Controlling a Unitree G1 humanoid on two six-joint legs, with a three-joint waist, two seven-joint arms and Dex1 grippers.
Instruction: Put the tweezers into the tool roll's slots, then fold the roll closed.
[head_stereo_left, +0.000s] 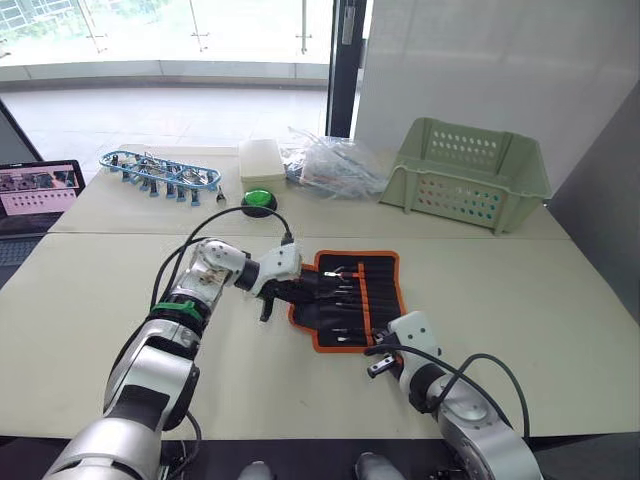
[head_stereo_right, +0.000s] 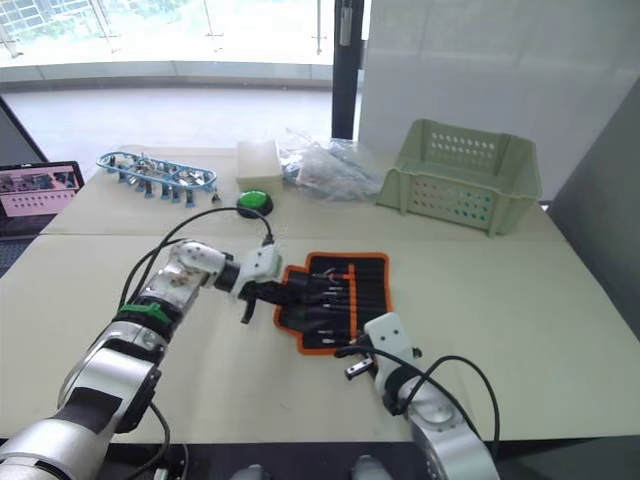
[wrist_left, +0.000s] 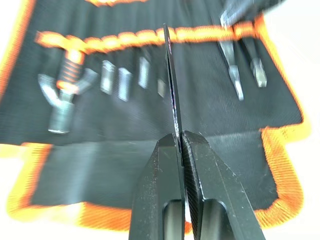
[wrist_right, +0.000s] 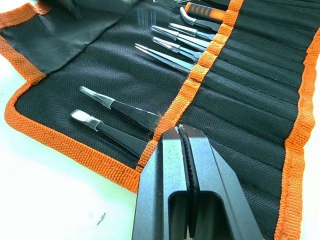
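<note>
The tool roll (head_stereo_left: 384, 288) lies open on the table, black with orange trim. Several tweezers (wrist_right: 169, 46) sit tucked under its orange band, and two more tweezers (wrist_right: 117, 109) lie nearer the roll's edge. My left gripper (wrist_left: 180, 142) hovers over the roll's left side, shut on one slim black tweezer (wrist_left: 171, 85) that points toward the band. The same left gripper (head_stereo_left: 298, 293) sits at the roll's left edge in the head view. My right gripper (wrist_right: 181, 132) is shut just above the orange band at the roll's near end, nothing visible between its fingers. Empty slots (wrist_right: 260, 90) run past the band.
A pale green perforated basket (head_stereo_left: 470, 175) stands at the back right. A blue-framed rack (head_stereo_left: 160, 172), a white box (head_stereo_left: 262, 158), a green button (head_stereo_left: 259, 200) and clear plastic bags (head_stereo_left: 335, 165) line the back. A laptop (head_stereo_left: 35, 190) sits far left.
</note>
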